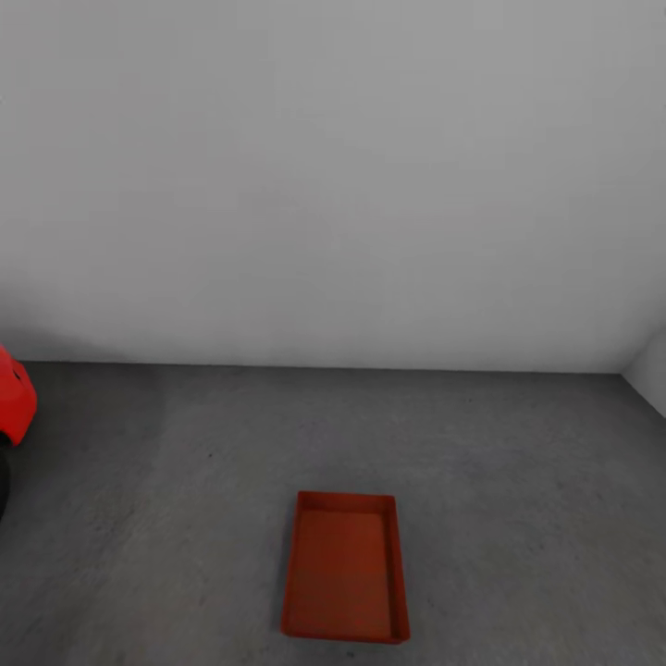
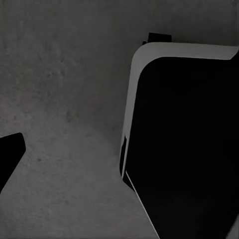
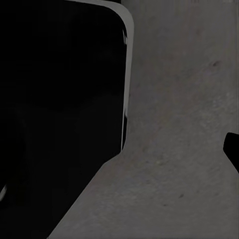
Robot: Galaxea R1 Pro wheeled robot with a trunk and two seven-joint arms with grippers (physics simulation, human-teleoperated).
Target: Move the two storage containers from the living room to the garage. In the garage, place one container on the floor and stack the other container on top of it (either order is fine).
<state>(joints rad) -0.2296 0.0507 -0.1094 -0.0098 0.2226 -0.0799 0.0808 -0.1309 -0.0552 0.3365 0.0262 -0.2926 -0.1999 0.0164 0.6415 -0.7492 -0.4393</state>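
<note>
Head view: one orange-red storage container (image 1: 344,580) lies flat on the dark grey floor (image 1: 518,481), open side up, well short of the white wall (image 1: 333,185); a red car (image 1: 14,396) is cut off at the left edge. Left wrist view: a large black, white-edged body (image 2: 184,144) hides much of the rough floor (image 2: 59,89); a dark tip (image 2: 10,154) intrudes; jaw state cannot be told. Right wrist view: a like black body (image 3: 59,109) beside floor (image 3: 179,124); a dark tip (image 3: 233,149) at the edge; whether these jaws stand apart or together is likewise unclear.
</note>
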